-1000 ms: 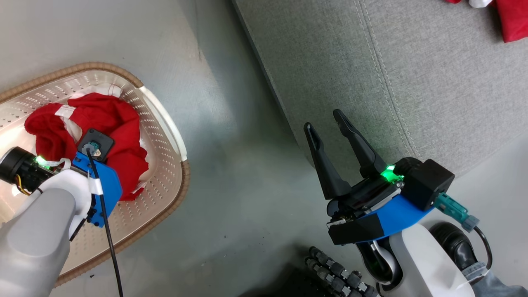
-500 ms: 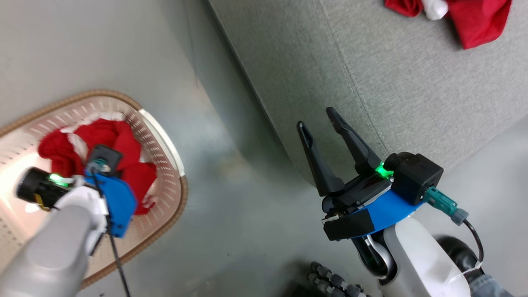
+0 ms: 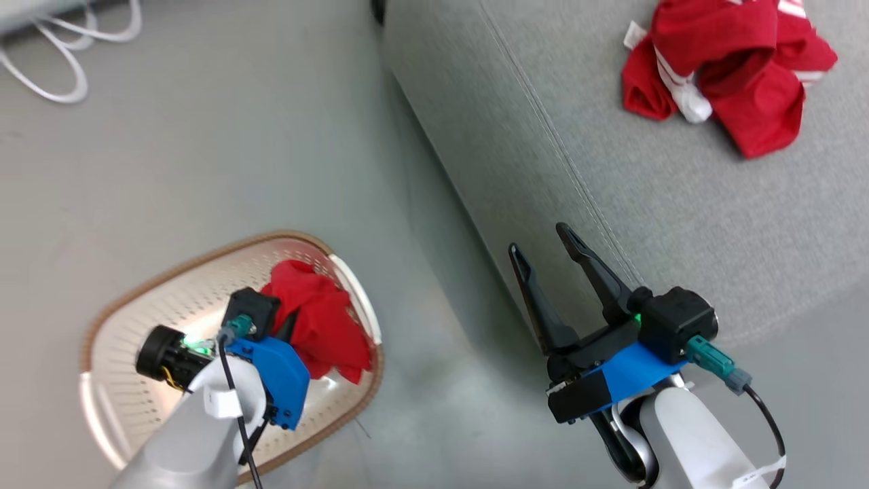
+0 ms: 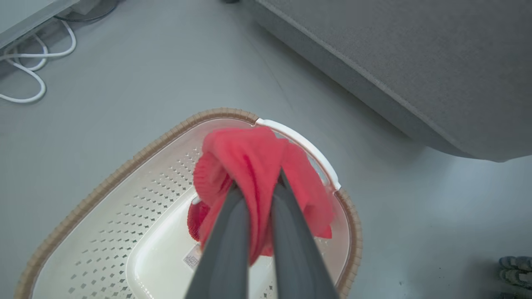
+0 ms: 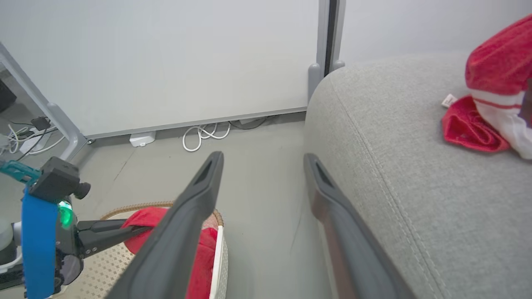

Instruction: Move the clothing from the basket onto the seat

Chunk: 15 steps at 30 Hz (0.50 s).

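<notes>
The left pincer, clamped on a red garment, is now raising it from the basket beneath; the seat to its right is waiting.

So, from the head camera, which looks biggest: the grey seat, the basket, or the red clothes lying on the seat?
Largest: the seat.
Next: the basket.
Smallest: the red clothes on the seat.
</notes>
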Motion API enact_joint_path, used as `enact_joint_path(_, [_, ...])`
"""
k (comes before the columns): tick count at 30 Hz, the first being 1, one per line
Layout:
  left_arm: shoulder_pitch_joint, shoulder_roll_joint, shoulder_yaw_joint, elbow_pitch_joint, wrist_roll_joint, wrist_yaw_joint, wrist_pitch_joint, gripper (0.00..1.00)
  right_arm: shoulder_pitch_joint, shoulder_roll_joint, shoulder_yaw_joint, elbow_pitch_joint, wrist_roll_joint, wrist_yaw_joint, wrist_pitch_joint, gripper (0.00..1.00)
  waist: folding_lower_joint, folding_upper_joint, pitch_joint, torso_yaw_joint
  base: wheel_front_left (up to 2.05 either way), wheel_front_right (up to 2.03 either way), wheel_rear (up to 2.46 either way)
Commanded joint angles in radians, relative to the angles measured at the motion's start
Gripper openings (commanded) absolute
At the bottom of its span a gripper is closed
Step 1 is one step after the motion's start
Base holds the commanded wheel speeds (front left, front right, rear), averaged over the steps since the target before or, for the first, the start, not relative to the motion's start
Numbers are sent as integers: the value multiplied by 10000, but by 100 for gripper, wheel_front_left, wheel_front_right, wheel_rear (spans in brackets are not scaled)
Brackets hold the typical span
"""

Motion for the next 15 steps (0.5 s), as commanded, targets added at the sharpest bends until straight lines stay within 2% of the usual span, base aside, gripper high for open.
enact_joint_path(1, [131,-152,-1,77,-18,-65,-197,0,168,-4,-80,32,-53,1,55,100,3,-1,-994,829,0,0,0])
enact_joint_path(7, [371,-679,-119,411,-135,-262,-845,0,593,-81,-291,-71,-269,1,424,100,3,-1,-2010,1635,0,0,0])
enact_joint_path(15, [564,-1219,-116,243,-208,-417,-1109,0,1298,-193,-487,-417,-298,1,922,100,3,-1,-3236,2772,0,0,0])
